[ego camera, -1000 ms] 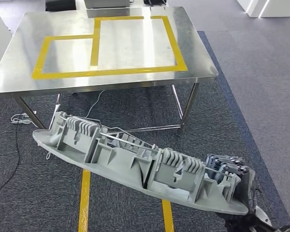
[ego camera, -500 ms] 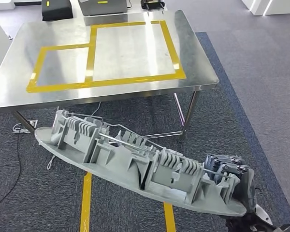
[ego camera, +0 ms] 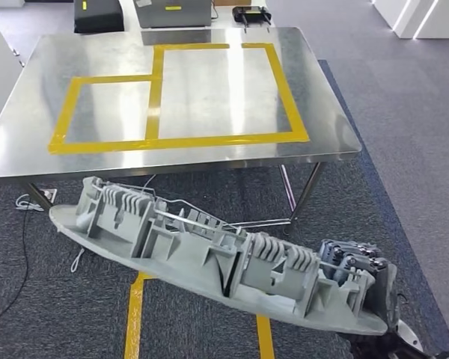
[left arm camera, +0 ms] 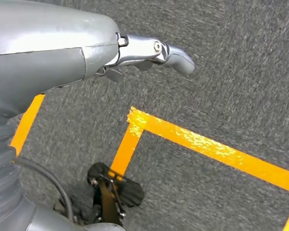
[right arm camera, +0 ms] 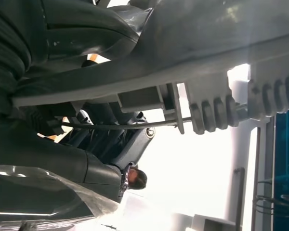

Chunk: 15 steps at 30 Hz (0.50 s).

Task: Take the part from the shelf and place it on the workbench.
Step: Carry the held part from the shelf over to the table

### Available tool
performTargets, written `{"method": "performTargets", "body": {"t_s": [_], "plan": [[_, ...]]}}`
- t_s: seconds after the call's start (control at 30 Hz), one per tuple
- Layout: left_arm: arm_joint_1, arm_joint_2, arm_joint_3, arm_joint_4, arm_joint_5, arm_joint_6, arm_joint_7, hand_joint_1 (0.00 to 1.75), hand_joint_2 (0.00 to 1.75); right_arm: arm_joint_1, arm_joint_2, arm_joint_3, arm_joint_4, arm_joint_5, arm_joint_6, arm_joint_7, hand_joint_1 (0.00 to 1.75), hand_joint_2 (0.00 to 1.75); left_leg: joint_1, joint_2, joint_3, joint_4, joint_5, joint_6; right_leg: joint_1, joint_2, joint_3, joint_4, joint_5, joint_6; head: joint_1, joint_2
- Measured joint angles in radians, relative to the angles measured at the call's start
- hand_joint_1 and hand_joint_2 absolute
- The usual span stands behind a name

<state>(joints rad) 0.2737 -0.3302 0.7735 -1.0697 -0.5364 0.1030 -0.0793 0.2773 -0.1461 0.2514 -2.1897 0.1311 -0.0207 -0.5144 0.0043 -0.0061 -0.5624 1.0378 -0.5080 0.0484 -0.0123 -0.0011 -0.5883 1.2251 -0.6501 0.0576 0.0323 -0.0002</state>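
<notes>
A long grey ribbed plastic part (ego camera: 211, 258) stretches from lower right up to the left in the head view, carried in the air short of the workbench. My right hand (ego camera: 358, 273) grips its near right end, dark fingers wrapped over the ribs. The right wrist view shows the part (right arm camera: 208, 57) close up with my right hand's fingers (right arm camera: 110, 144) curled under it. The steel workbench (ego camera: 335, 127) stands ahead, marked with yellow tape rectangles (ego camera: 154, 142). My left hand (left arm camera: 150, 50) hangs over the carpet with fingers extended, holding nothing.
Dark grey carpet with yellow floor tape (ego camera: 133, 314) lies between me and the bench. White cables (ego camera: 27, 202) trail by the bench's left leg. Black and grey boxes (ego camera: 98, 15) stand beyond the bench's far edge. A person's head (right arm camera: 137, 178) shows in the right wrist view.
The whole view has shifted: the workbench appears closer and larger, now more to the right. The part stays held the same way in my right hand.
</notes>
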Motion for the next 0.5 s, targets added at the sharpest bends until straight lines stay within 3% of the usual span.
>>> {"method": "performTargets", "body": {"t_s": [0.07,0.1,0.2,0.23,0.27,0.33,0.47,0.5], "plan": [[0.0,0.0,0.0,0.0,0.0,0.0,0.0,0.0,1.75,0.002,0.0,0.0,0.0,0.0,0.0,0.0,1.75,1.75,-0.003,-0.002,0.018,0.0,-0.018,0.002,0.001,0.0,-0.069,0.054,-0.026,-0.001,0.004,0.0],[0.0,0.0,0.001,0.0,0.0,0.0,0.0,0.0,1.75,0.002,0.0,0.0,0.0,0.0,0.0,0.001,1.75,1.75,-0.005,-0.003,0.032,0.0,-0.028,0.002,0.002,0.0,-0.081,0.033,-0.009,-0.004,0.005,0.0],[0.0,-0.001,0.0,0.0,0.0,0.0,0.0,0.0,1.75,0.003,0.0,0.0,0.0,0.0,0.0,0.001,1.75,1.75,-0.009,-0.006,0.072,-0.002,-0.062,-0.001,0.012,0.0,-0.067,-0.123,0.135,-0.027,0.006,0.0],[0.0,-0.002,0.0,0.0,0.0,0.0,0.0,0.0,1.75,0.003,0.0,0.0,0.001,0.0,0.0,0.0,1.75,1.75,-0.01,-0.006,0.077,-0.003,-0.071,-0.006,0.015,0.0,-0.062,-0.154,0.165,-0.034,0.005,0.0],[0.0,-0.002,0.0,0.0,0.0,0.0,0.0,0.0,1.75,0.003,0.0,0.0,0.0,0.0,0.0,0.0,1.75,1.75,-0.01,-0.007,0.082,-0.003,-0.077,-0.011,0.018,0.0,-0.061,-0.167,0.178,-0.039,0.003,0.0],[0.0,-0.002,0.0,0.0,0.0,-0.001,0.001,0.0,1.75,0.004,0.0,0.0,0.0,0.0,0.0,-0.001,1.75,1.75,-0.011,-0.006,0.09,-0.004,-0.079,-0.021,0.02,0.001,-0.053,-0.174,0.177,-0.043,0.002,0.0],[0.0,-0.001,0.0,0.0,0.0,0.0,0.0,0.0,1.75,0.004,0.0,0.0,0.0,0.0,0.0,0.0,1.75,1.75,-0.012,-0.005,0.096,-0.002,-0.076,-0.025,0.017,0.002,-0.041,-0.182,0.178,-0.046,0.002,0.0],[-0.001,0.0,-0.001,0.0,0.0,-0.001,0.0,0.0,1.75,0.004,0.0,0.0,0.0,0.0,0.0,0.0,1.75,1.75,-0.011,-0.005,0.074,0.041,-0.077,-0.03,0.014,0.001,-0.026,-0.19,0.175,-0.051,0.0,0.0]]}}
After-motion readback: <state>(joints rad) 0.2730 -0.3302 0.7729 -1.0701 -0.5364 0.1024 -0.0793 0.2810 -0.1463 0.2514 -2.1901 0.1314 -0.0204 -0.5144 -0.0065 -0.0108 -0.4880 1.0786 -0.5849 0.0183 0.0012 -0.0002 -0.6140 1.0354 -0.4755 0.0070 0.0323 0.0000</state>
